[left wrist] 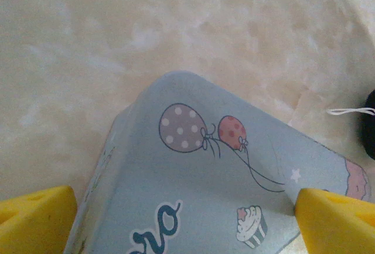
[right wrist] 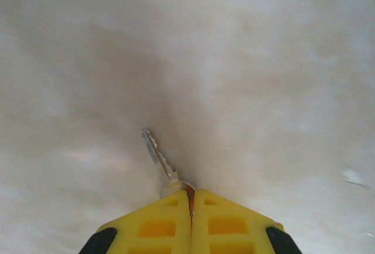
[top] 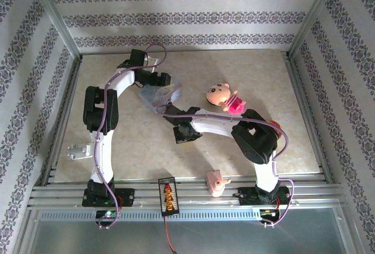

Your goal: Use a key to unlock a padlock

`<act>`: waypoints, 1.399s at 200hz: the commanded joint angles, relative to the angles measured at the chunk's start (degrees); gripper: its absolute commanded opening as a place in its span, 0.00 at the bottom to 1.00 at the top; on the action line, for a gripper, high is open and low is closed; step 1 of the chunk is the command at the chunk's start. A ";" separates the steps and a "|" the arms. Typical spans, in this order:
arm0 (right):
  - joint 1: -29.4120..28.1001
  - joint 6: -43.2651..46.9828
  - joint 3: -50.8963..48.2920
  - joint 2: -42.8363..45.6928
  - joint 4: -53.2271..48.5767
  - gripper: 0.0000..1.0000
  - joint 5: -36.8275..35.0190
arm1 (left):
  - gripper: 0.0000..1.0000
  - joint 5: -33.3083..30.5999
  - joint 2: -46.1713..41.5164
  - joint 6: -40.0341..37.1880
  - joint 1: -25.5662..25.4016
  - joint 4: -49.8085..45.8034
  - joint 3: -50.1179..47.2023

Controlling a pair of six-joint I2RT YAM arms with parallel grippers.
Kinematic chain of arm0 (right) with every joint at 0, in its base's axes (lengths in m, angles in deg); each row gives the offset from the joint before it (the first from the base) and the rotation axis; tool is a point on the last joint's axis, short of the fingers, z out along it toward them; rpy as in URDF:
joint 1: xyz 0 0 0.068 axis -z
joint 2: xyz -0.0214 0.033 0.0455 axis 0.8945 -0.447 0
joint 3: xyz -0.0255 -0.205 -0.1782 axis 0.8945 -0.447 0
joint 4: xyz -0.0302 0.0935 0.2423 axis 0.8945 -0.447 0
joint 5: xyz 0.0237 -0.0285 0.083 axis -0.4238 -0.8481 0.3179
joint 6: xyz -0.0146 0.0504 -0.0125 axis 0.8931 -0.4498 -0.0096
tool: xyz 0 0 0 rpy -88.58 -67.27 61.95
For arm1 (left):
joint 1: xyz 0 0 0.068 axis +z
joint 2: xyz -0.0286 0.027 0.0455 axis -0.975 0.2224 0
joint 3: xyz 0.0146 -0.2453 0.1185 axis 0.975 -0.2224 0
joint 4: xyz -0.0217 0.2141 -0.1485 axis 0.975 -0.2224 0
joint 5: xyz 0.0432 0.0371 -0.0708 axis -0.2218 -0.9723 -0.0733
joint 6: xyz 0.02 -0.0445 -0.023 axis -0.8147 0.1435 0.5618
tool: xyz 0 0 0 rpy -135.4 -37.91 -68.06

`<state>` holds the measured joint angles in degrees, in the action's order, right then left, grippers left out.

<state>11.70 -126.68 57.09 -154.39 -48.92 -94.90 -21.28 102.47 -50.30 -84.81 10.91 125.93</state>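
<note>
My right gripper (right wrist: 191,198) is shut on the head of a small silvery key (right wrist: 158,157). The key's blade sticks out ahead and to the left, just above the pale table. From above, the right gripper (top: 179,132) sits mid-table, just below a pale blue tin (top: 155,97). My left gripper (left wrist: 183,207) is open, one yellow finger (left wrist: 35,219) on either side of the tin (left wrist: 199,189), which has balloons and a cupcake printed on it. The padlock is out of view.
A pink doll (top: 222,96) lies right of the tin, close to the right arm. A small pink figure (top: 215,182) and a red-and-black device (top: 167,194) sit at the near rail. A dark shape (left wrist: 369,122) with a white thread is cut off by the frame edge.
</note>
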 commanded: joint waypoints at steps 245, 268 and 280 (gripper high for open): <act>19.70 11.28 -8.47 32.25 8.65 0.00 13.37 | 0.94 0.69 -44.11 22.27 -2.93 53.55 -53.37; 21.85 7.26 -7.86 32.64 12.05 0.00 18.27 | 1.00 3.78 -47.19 16.69 -6.10 69.00 -62.69; 22.20 5.68 -7.98 32.97 14.18 0.00 19.86 | 0.99 4.66 -48.52 11.19 -8.63 75.08 -66.71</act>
<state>32.71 -116.14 47.67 -122.96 -39.13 -80.97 -21.91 57.77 -31.48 -89.01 62.82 65.06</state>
